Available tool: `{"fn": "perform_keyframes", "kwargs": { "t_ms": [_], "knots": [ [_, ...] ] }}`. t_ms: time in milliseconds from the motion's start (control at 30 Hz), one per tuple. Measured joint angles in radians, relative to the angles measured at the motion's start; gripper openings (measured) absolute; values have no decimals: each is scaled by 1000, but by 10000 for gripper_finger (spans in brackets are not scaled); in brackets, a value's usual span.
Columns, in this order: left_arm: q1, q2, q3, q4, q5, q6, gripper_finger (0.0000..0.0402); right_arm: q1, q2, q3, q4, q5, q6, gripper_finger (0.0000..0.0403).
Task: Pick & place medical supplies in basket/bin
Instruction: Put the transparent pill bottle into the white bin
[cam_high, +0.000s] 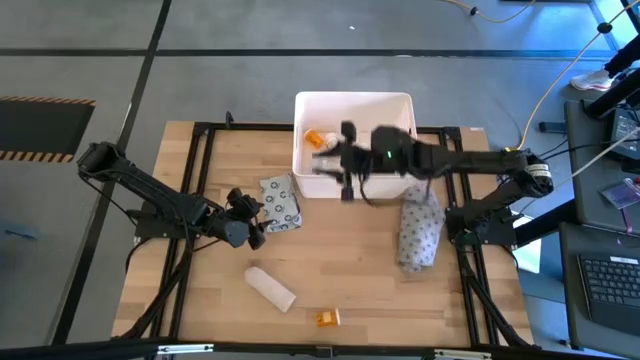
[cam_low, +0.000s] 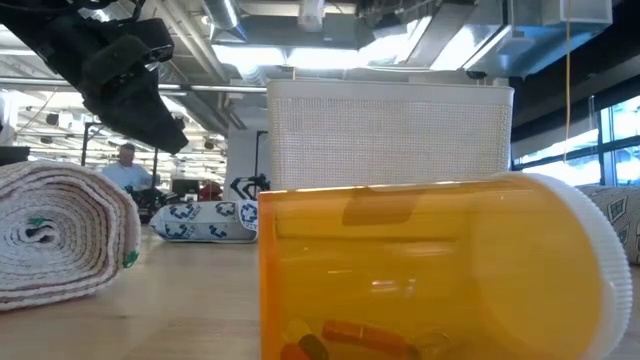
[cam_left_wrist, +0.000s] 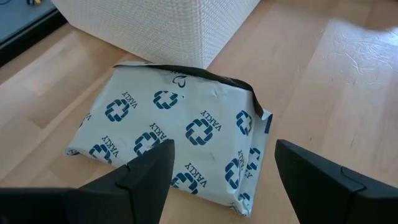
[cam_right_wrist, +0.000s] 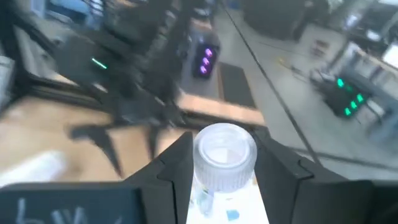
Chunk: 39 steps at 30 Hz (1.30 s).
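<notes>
High view: the right gripper (cam_high: 335, 160) is held over the white bin (cam_high: 400, 105), just inside its near wall, and the right wrist view shows a small white-capped bottle (cam_right_wrist: 224, 155) pinched between its fingers (cam_right_wrist: 177, 165). An orange pill bottle (cam_high: 316, 138) already lies in the bin. The step in hand is judged to be the drop, and it is best done with the gripper brought a little further toward the bin's middle before the fingers are parted, so that the bottle cannot strike the rim and bounce out. The wrist picture is blurred by motion, so the bottle's exact tilt cannot be told; it appears roughly upright.

The left gripper (cam_high: 250, 222) hangs with fingers spread just beside the grey printed packet (cam_left_wrist: 171, 143), which lies flat on the table (cam_high: 350, 280) against the bin's near corner. A flat packet is hard to pinch from above; one raised edge should be taken. A white roll (cam_high: 270, 288) and a second orange pill bottle (cam_high: 327, 318) wait near the table's front edge, and a wrapped bundle (cam_high: 420, 232) lies to the right.
</notes>
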Motion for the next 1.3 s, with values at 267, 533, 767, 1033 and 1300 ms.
{"fn": "perform_keyframes", "kwargs": {
  "t_ms": [267,533,767,1033,1300],
  "knots": [
    [0,0,0,0,-1,0,270,-257,25,-194,209,-123,22,139],
    [0,0,0,-3,-10,2,271,-355,164,-323,408,-237,79,140],
    [0,0,0,-3,-30,26,271,-361,334,-329,500,-240,85,141],
    [0,0,0,-3,-29,27,269,-361,436,-323,666,-281,162,142],
    [0,0,0,-3,-29,27,270,-361,447,-328,731,-292,207,142]
  ]
}}
